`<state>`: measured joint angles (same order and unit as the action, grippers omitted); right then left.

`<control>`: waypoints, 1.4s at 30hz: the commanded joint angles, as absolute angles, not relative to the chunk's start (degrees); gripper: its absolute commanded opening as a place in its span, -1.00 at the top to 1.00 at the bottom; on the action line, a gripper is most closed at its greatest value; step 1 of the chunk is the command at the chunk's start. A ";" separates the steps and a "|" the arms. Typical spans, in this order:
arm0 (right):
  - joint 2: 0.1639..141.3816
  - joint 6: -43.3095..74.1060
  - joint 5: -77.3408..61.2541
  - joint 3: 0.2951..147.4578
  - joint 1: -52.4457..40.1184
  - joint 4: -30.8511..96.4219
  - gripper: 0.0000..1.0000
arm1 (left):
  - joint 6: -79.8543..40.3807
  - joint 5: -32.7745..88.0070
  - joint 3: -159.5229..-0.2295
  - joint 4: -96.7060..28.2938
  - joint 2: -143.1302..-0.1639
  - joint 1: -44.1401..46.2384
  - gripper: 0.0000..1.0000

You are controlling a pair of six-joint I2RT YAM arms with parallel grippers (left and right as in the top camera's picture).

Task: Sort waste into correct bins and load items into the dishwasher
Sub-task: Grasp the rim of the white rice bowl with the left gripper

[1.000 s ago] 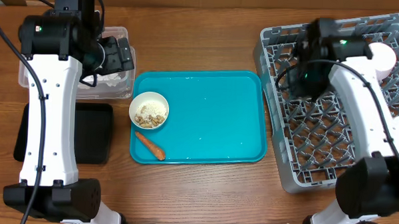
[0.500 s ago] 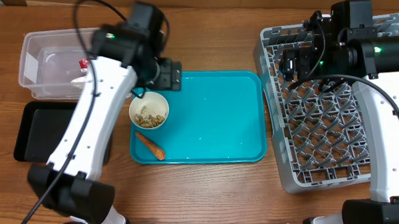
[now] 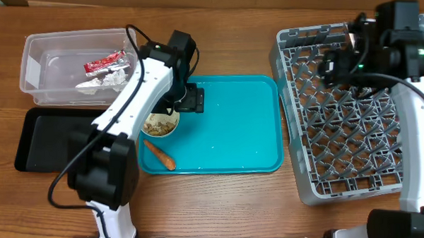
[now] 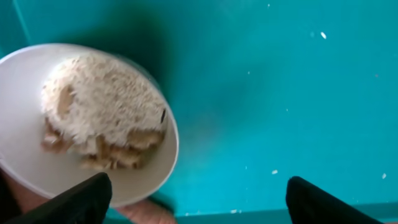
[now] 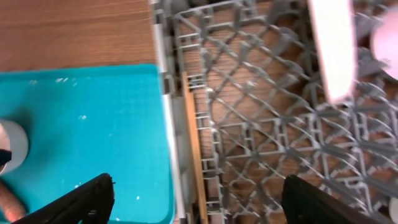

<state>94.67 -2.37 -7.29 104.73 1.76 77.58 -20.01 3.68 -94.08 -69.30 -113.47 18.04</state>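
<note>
The small white bowl [image 3: 159,123] holds beige food scraps [image 4: 102,115] and sits at the left of the teal tray, with a small orange carrot [image 3: 159,154] in front of it. My left gripper [image 3: 193,99] hangs open just right of the bowl, its fingers [image 4: 74,202] low over the tray. The clear tub [image 3: 40,74] holds the red-and-silver wrapper [image 3: 104,61] and crumpled white paper [image 3: 106,81]. Over the back left of the grey dish rack [image 3: 353,138], my right gripper [image 3: 332,67] is open and empty. In the rack lie a wooden chopstick [image 5: 194,143] and a blurred pale pink plate [image 5: 333,50].
The teal serving tray [image 3: 233,127] lies mid-table between the bins and the rack. The shallow black tray [image 3: 45,138] sits in front of the clear tub, partly under my left arm. Bare wooden table [image 3: 216,204] runs along the front.
My left arm has swung from the clear tub to the tray beside the white bowl. My right gripper has opened and shifted toward the rack's back.
</note>
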 commanded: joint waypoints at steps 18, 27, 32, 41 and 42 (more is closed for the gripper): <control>94.52 -1.21 -9.34 105.45 4.36 77.87 -0.70 | -21.91 0.73 -93.95 -65.25 -122.52 19.18 0.64; 94.52 -1.21 -9.32 105.45 4.36 77.89 -0.65 | -21.91 -0.25 -93.56 -64.64 -122.52 19.27 0.88; 94.52 -1.21 -9.32 105.45 4.36 77.89 -0.64 | -21.93 -0.58 -91.26 -62.87 -122.52 19.27 0.90; 94.52 -1.23 -9.32 105.45 4.36 77.89 -0.64 | -22.13 -2.28 -90.26 -63.96 -122.41 19.27 0.92; 94.52 -1.23 -9.32 105.45 4.36 77.89 -0.64 | -22.90 -2.92 -90.56 -64.88 -122.17 19.27 0.92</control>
